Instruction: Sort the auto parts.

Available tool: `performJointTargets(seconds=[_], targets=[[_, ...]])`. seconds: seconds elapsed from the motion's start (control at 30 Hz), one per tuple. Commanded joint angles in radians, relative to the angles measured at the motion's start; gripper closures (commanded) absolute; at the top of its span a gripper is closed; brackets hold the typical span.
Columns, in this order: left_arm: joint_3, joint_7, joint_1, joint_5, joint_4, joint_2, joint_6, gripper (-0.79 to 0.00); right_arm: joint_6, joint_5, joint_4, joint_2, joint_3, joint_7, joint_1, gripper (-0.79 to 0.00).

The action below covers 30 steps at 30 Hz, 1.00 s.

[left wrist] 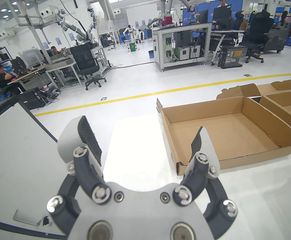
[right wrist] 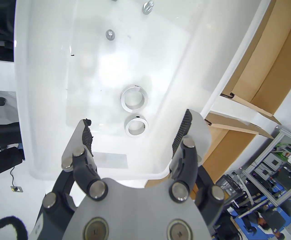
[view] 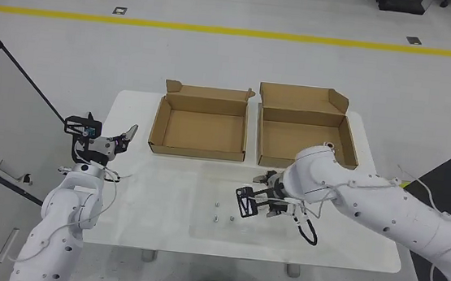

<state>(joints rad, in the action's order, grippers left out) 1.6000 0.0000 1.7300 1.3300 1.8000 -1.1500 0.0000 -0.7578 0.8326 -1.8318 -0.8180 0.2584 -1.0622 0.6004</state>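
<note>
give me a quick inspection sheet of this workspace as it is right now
surface: white table, flat
job's things: two open brown cardboard boxes, left and right, a silver metal part seen inside the right one; two silver metal rings lying flat side by side; small silver bolts standing farther along the table
clutter: nothing seen
grippers: left tool open, empty, at the table's edge near the left box; right tool open, empty, above the rings
cables: black cable loops off the right arm's wrist
surroundings: yellow floor line, black office chair
</note>
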Motion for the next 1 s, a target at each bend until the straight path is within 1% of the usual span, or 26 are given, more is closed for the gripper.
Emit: performJointTargets(seconds=[0.0, 0.07, 0.1, 0.17, 0.2, 0.27, 0.57, 0.97], targets=[[0.000, 0.000, 0.000, 0.000, 0.000, 0.000, 0.000, -0.785, 0.005, 0.000, 0.022, -0.013, -0.012, -0.005, -0.004, -0.625], [0.000, 0.000, 0.000, 0.000, 0.000, 0.000, 0.000, -0.785, 0.011, 0.000, 0.048, -0.032, -0.023, -0.011, -0.007, -0.585], [0.000, 0.000, 0.000, 0.000, 0.000, 0.000, 0.000, -0.785, 0.014, 0.002, 0.059, -0.041, -0.029, -0.014, -0.009, -0.542], [0.000, 0.000, 0.000, 0.000, 0.000, 0.000, 0.000, -0.785, 0.020, 0.006, 0.082, -0.060, -0.040, -0.019, -0.012, -0.480], [0.000, 0.000, 0.000, 0.000, 0.000, 0.000, 0.000, -0.785, 0.022, 0.009, 0.092, -0.069, -0.044, -0.022, -0.013, -0.434], [0.000, 0.000, 0.000, 0.000, 0.000, 0.000, 0.000, -0.785, 0.025, 0.013, 0.112, -0.086, -0.053, -0.025, -0.014, -0.394], [0.000, 0.000, 0.000, 0.000, 0.000, 0.000, 0.000, -0.785, 0.034, 0.025, 0.188, -0.143, -0.077, -0.034, -0.022, -0.351], [0.000, 0.000, 0.000, 0.000, 0.000, 0.000, 0.000, -0.785, 0.045, 0.052, 0.239, -0.183, -0.088, -0.045, -0.015, -0.342]])
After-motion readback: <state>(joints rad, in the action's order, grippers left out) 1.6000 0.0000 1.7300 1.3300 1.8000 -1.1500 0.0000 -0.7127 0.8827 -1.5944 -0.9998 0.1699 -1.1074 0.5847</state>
